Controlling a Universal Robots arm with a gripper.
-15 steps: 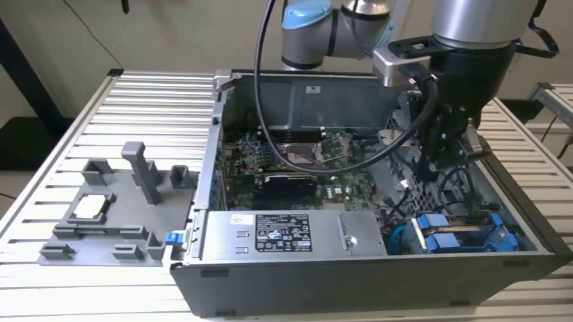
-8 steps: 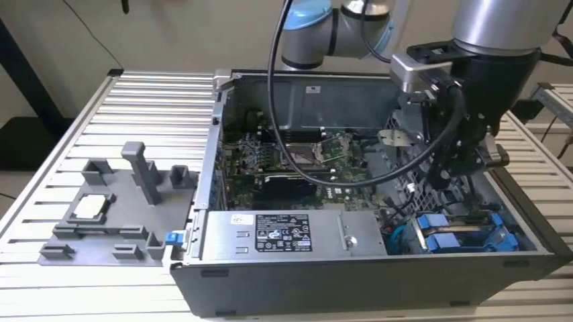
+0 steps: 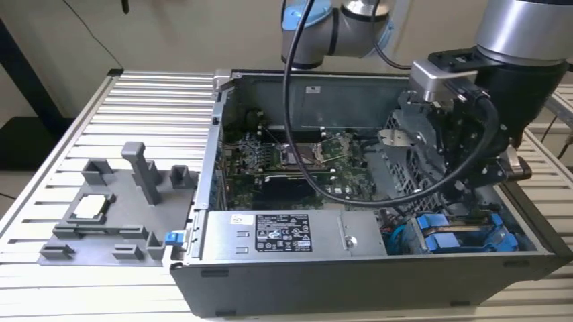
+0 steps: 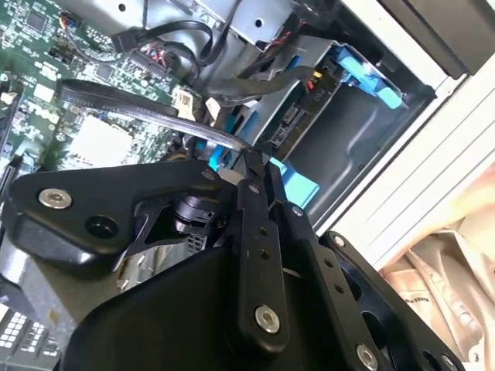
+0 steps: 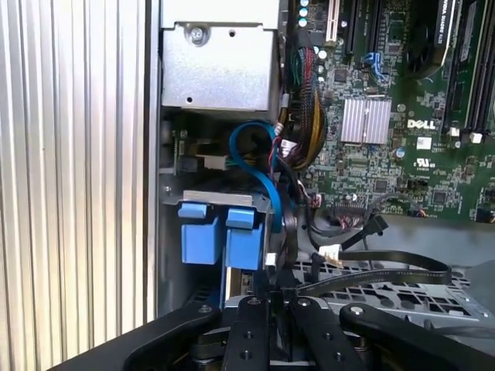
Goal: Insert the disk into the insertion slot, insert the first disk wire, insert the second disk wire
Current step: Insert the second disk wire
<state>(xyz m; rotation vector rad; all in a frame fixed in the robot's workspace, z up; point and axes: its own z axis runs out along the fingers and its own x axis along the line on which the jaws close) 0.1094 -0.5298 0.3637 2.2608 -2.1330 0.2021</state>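
Exterior view: I have the arm reaching down into the open computer case (image 3: 224, 168), with the gripper (image 3: 465, 157) low over the grey drive cage beside the motherboard (image 3: 286, 161). In the second wrist view the fingers (image 4: 255, 209) look drawn close together around a thin dark wire (image 4: 131, 104), so I judge it clenched on that wire, holding it by its end to steer the plug. The insertion slot (image 3: 461, 235) sits at the case's near corner on the exterior view's right, its blue tabs showing; I judge the disk (image 5: 240, 278) already seated there, only a sliver visible behind the tabs. The power-supply box (image 3: 278, 235) lies alongside
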